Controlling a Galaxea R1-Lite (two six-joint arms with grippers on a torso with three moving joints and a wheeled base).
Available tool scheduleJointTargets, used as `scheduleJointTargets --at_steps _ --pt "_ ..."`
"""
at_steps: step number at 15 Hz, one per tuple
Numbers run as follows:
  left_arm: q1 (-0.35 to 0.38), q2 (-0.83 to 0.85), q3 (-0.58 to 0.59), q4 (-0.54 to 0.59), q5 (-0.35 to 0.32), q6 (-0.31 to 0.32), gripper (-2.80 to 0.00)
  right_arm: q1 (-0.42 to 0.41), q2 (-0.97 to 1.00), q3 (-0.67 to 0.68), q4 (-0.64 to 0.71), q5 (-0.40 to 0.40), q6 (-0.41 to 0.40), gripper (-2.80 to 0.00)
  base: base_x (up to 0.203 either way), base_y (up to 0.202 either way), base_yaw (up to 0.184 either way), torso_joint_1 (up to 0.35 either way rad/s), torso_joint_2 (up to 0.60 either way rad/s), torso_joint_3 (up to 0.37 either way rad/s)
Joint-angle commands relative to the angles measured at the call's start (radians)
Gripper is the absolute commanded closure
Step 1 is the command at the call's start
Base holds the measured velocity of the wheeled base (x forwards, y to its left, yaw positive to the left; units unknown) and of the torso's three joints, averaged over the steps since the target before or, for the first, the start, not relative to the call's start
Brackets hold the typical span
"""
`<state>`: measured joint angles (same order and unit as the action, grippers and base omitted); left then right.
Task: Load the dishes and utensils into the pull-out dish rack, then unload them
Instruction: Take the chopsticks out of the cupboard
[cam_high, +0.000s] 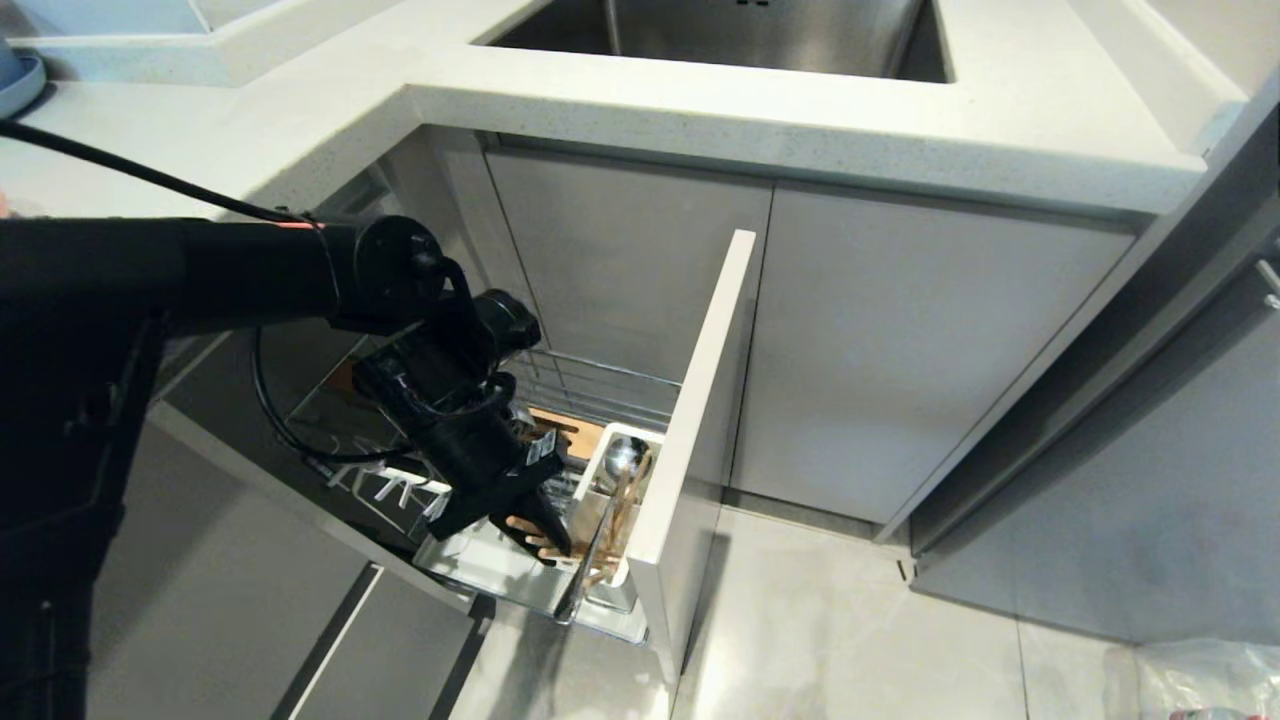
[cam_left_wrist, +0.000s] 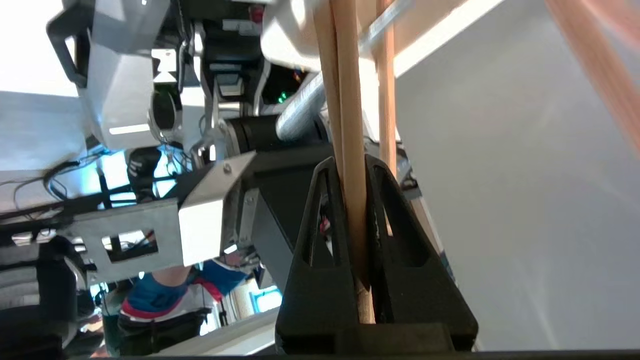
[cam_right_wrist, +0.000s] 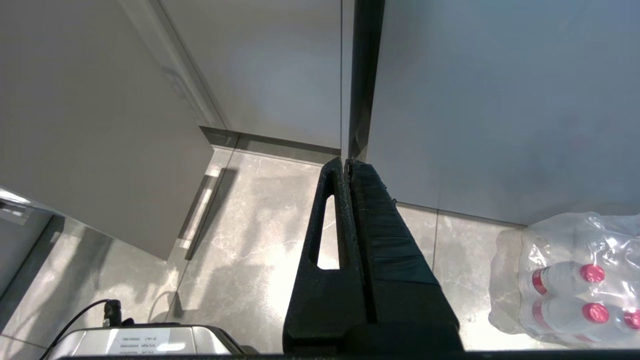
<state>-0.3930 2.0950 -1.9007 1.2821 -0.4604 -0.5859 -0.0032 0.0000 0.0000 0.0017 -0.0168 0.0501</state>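
Note:
The pull-out dish rack (cam_high: 600, 385) stands drawn out from under the counter, chrome wire behind its pale cabinet front (cam_high: 700, 420). My left gripper (cam_high: 548, 542) reaches down into it beside the white utensil cup (cam_high: 598, 472). In the left wrist view the left gripper (cam_left_wrist: 352, 162) is shut on the pair of light wooden chopsticks (cam_left_wrist: 347, 110), which run out past the fingertips. The metal spoon (cam_high: 626, 458) leans in the cup, handle sticking out. The dishes are out of view. My right gripper (cam_right_wrist: 347, 162) hangs shut and empty over the floor.
The white countertop (cam_high: 800, 120) with its steel sink (cam_high: 720, 30) overhangs the rack. A blue plate's edge (cam_high: 15, 80) shows at the far left of the counter. A shrink-wrapped pack of water bottles (cam_right_wrist: 570, 280) sits on the tiled floor to the right.

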Motion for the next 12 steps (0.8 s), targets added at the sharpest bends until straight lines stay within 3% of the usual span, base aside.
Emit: scheduleJointTargets --at_steps 1,12 --pt "0.0 -0.025 -0.006 0.014 -0.006 -0.003 0.0 0.0 0.0 0.002 0.0 0.0 0.0 0.0 0.0 0.0 0.0 0.0 0.0 0.0" --pt "0.003 -0.087 -0.034 0.041 -0.007 -0.04 0.0 0.0 0.0 0.002 0.0 0.0 0.0 0.0 0.0 0.0 0.0 0.0 0.0 0.0"
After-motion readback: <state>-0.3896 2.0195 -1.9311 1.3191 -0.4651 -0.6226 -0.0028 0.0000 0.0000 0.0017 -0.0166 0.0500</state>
